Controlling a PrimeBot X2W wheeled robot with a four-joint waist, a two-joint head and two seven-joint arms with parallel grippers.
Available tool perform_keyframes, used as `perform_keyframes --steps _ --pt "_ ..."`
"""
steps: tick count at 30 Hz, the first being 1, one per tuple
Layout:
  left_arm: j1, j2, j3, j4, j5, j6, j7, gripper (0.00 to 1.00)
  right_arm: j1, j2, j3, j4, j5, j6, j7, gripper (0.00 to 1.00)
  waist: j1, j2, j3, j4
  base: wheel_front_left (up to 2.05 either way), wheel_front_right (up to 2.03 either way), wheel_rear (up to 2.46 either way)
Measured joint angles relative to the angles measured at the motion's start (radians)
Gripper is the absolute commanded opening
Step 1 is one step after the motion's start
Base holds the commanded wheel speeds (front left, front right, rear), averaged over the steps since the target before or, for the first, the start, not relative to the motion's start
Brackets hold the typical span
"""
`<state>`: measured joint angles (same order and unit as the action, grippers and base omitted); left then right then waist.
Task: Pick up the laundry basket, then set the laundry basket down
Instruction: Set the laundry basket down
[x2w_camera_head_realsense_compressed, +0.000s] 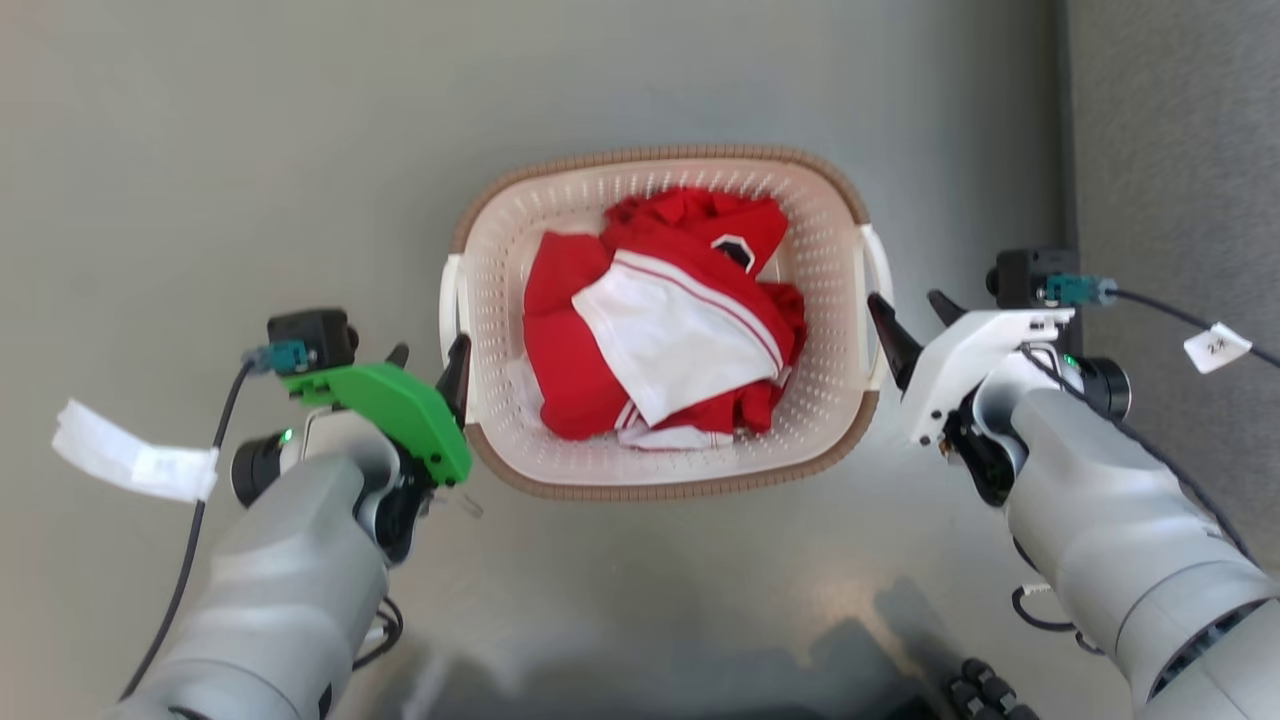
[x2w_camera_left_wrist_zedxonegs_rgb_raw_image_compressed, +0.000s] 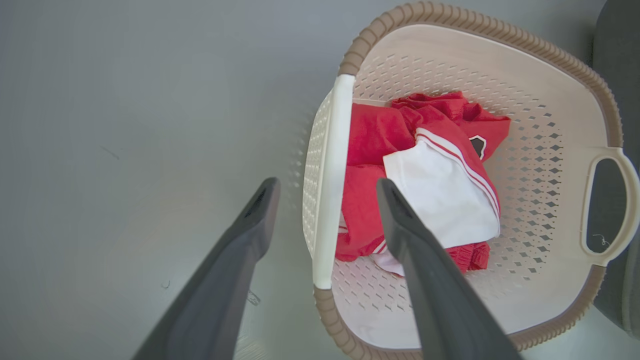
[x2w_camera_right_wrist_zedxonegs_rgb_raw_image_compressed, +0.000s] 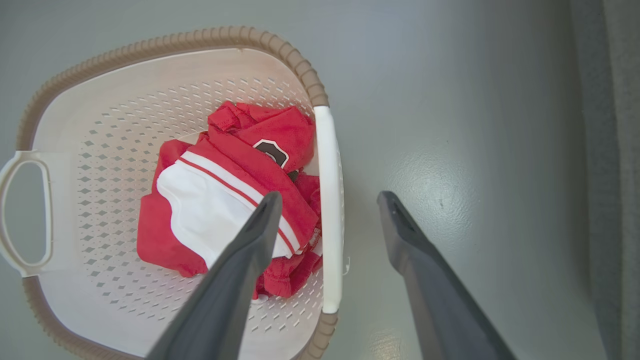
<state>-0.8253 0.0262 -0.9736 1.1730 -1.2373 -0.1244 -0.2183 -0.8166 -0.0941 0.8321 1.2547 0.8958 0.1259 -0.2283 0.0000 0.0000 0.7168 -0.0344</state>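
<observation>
The laundry basket (x2w_camera_head_realsense_compressed: 660, 155), cream with a brown rim, stands on the grey floor and holds red and white clothes (x2w_camera_head_realsense_compressed: 670, 320). My left gripper (x2w_camera_head_realsense_compressed: 430, 352) is open at its white left handle (x2w_camera_head_realsense_compressed: 450, 300). In the left wrist view the left gripper (x2w_camera_left_wrist_zedxonegs_rgb_raw_image_compressed: 326, 184) straddles that handle (x2w_camera_left_wrist_zedxonegs_rgb_raw_image_compressed: 332, 150), one finger outside the basket (x2w_camera_left_wrist_zedxonegs_rgb_raw_image_compressed: 475, 20) and one over the clothes. My right gripper (x2w_camera_head_realsense_compressed: 905, 300) is open at the right handle (x2w_camera_head_realsense_compressed: 880, 262). In the right wrist view the right gripper (x2w_camera_right_wrist_zedxonegs_rgb_raw_image_compressed: 329, 196) straddles this handle (x2w_camera_right_wrist_zedxonegs_rgb_raw_image_compressed: 325, 150) of the basket (x2w_camera_right_wrist_zedxonegs_rgb_raw_image_compressed: 150, 42) the same way.
A darker grey upholstered sofa (x2w_camera_head_realsense_compressed: 1170, 150) runs along the right side. White paper tags hang from the left cable (x2w_camera_head_realsense_compressed: 130, 455) and the right cable (x2w_camera_head_realsense_compressed: 1215, 347). My dark base (x2w_camera_head_realsense_compressed: 850, 670) shows at the bottom edge.
</observation>
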Motion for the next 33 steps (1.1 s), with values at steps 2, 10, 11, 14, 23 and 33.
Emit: perform_keyframes --steps 2,10,11,14,23,33 --pt "0.017 0.000 0.003 0.005 -0.009 0.000 -0.003 1.00 0.013 0.000 -0.002 0.002 0.005 0.000 0.000 1.00 0.0000 0.0000 -0.026 -0.001 0.00 0.00 0.00" --pt "0.064 0.000 0.008 0.009 -0.010 0.000 -0.017 1.00 0.030 0.001 -0.017 -0.026 0.021 0.000 -0.010 1.00 0.0000 0.0000 -0.135 -0.007 0.00 0.00 0.00" --pt "0.070 0.000 0.008 0.006 -0.010 0.000 -0.021 1.00 0.030 0.002 -0.018 -0.033 0.021 0.000 -0.013 1.00 0.0000 0.0000 -0.149 -0.008 0.00 0.00 0.00" --pt "0.087 0.003 0.011 -0.014 -0.010 0.000 -0.024 1.00 0.034 0.002 -0.017 -0.054 0.021 0.000 -0.015 1.00 0.0000 0.0000 -0.191 -0.012 0.00 0.00 0.00" --pt "0.115 0.045 0.047 -0.057 0.001 0.000 -0.030 1.00 0.084 -0.012 -0.030 -0.118 0.014 0.000 -0.019 1.00 0.0000 0.0000 -0.320 -0.022 0.00 0.00 0.00" --pt "0.166 0.086 0.170 -0.152 0.046 0.000 -0.030 1.00 0.168 -0.037 -0.096 -0.214 -0.012 0.000 -0.022 1.00 -0.0001 0.0000 -0.464 -0.024 0.00 0.00 0.00"
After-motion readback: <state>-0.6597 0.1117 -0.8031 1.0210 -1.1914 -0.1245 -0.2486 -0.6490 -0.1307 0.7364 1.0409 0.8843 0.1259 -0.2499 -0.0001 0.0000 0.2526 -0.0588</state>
